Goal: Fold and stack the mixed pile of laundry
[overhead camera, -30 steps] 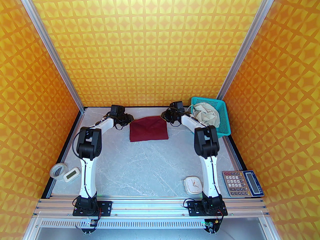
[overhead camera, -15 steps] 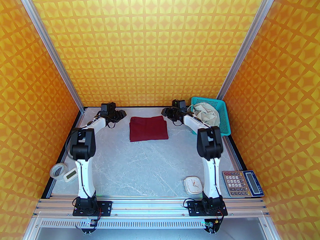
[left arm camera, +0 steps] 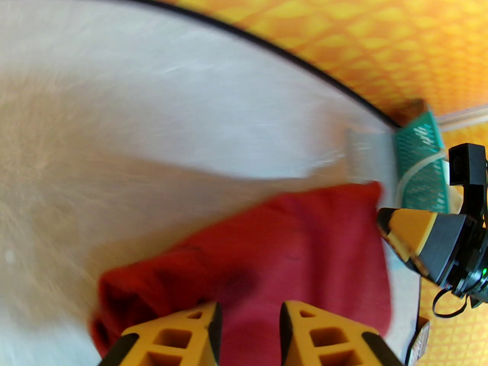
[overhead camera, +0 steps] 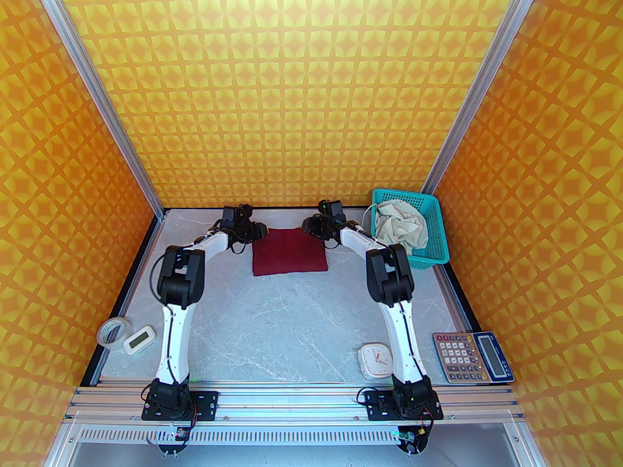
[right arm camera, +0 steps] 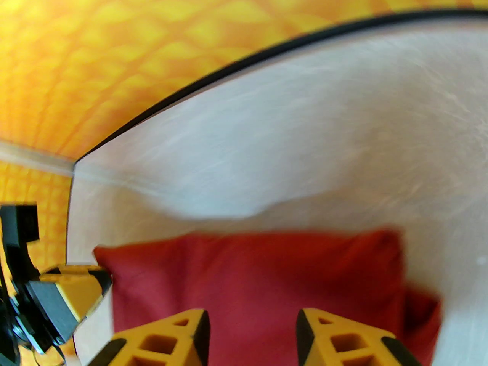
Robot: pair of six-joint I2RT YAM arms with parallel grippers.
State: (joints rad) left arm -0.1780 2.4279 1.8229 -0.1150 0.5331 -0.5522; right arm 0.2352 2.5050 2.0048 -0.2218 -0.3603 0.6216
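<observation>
Corners of the folded maroon shirt (overhead camera: 289,256) sit just beneath the left gripper (left arm camera: 249,309) and right gripper (right arm camera: 252,318), both narrowly parted and empty, apparently poised for another fold.

The shirt (overhead camera: 289,252) lies on the table (overhead camera: 272,319) toward its far edge, between the left gripper (overhead camera: 258,229) and the right gripper (overhead camera: 311,224) — farther right, the shorts (overhead camera: 400,224) sit in the basket (overhead camera: 434,241).
</observation>
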